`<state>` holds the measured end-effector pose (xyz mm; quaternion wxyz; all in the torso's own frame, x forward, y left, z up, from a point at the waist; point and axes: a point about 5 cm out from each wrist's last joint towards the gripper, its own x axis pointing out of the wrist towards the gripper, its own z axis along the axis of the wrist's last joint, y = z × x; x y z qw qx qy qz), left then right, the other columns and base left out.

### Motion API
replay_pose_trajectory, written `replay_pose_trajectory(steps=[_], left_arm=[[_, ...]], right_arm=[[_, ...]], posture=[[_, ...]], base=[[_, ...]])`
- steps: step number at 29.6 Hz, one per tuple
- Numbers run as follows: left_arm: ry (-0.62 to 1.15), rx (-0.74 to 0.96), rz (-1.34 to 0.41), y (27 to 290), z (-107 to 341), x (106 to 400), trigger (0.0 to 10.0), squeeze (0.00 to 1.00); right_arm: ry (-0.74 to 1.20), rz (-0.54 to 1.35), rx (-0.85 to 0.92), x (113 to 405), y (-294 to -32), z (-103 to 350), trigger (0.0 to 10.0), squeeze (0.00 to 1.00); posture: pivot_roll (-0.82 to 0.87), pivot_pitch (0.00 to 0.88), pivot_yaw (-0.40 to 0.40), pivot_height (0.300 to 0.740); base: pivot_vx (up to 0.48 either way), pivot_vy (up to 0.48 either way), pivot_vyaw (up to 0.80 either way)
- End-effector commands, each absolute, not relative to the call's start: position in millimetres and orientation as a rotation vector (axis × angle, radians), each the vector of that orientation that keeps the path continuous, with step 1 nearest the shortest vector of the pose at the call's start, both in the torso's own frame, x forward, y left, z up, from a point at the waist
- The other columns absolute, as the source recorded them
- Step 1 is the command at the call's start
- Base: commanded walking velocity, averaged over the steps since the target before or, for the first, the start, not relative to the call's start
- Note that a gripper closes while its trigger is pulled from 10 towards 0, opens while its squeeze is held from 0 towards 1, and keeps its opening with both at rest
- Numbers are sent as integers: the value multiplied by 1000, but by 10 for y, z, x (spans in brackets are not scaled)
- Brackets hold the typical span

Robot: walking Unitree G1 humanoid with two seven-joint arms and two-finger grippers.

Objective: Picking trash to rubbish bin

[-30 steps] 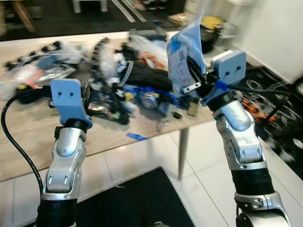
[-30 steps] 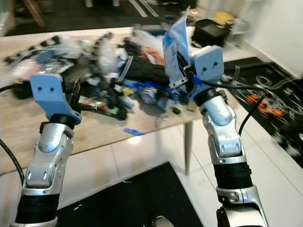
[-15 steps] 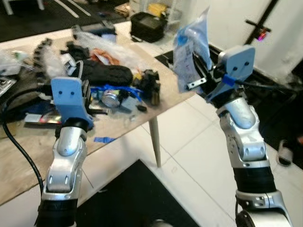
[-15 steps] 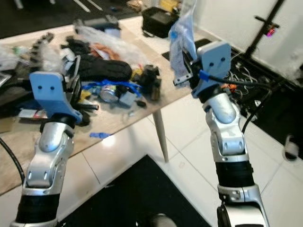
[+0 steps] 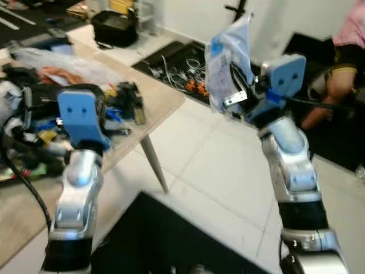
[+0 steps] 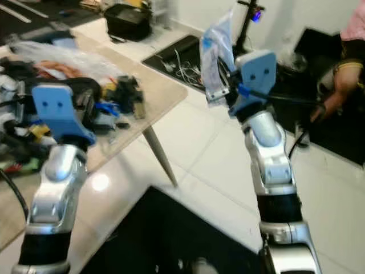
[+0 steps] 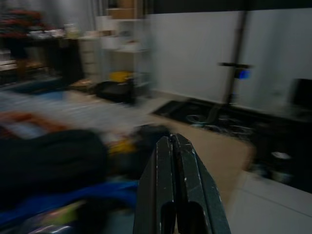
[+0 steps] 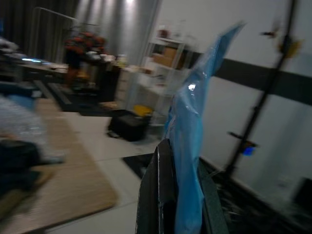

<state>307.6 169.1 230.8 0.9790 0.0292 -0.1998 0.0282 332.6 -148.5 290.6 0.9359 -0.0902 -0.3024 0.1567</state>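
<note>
your right end effector (image 5: 235,85) is raised in front of you, out over the white tile floor (image 5: 217,165), and it is pinching a pale blue plastic bag (image 5: 227,63) between its two black fingers. the bag stands up above the grip, its upper corner rising to a crinkled tip, and the right wrist view shows the film (image 8: 191,146) sandwiched flat between the fingers.

judge this as a very light, thin, slippery piece of film. it has enough stiffness to stand up above the grip, but it may flop and swing as you walk or turn, and thin plastic can creep out of a narrow pinch. the hold sits low on the bag, with most of the material free above; that looks secure enough for carrying, but keep the fingers pressed firmly and avoid sharp wrist flicks. nothing here is fragile, so squeezing hard costs you nothing.

your left end effector (image 7: 170,146) has its fingers pressed together on nothing, held up near the corner of the wooden counter (image 5: 162,100), which is piled with tangled cables, wrappers and other clutter (image 5: 45,108). a person (image 5: 342,63) is at the far right, well apart from the bag. i cannot make out a rubbish bin.
</note>
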Motion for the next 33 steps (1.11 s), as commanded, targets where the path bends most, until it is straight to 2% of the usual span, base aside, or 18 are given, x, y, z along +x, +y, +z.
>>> replay_pose_trajectory(steps=[1,8,14,24,33], left_arm=[[-397,79,53,1690,2278,3071,10000,0],[-382,91,50,1710,2236,3061,10000,0],[-340,96,36,1744,2111,3046,10000,0],[-212,87,-20,1786,1749,2981,10000,0],[-127,91,-48,1816,1460,2914,10000,0]], right_arm=[[-613,320,-178,3317,-1495,2880,10000,0],[-575,321,-173,3303,-1486,2770,10000,0],[-492,315,-137,3297,-1493,2500,10000,0],[-255,276,-50,3271,-1642,1797,10000,0],[-122,253,-8,3208,-1685,1389,10000,0]], posture=[[4,153,-60,740],[4,156,-59,740],[7,150,-61,740],[9,138,-61,740],[14,126,-58,740]], base=[[0,0,-800],[0,0,-800],[0,0,-800],[0,0,-800],[0,0,-800]])
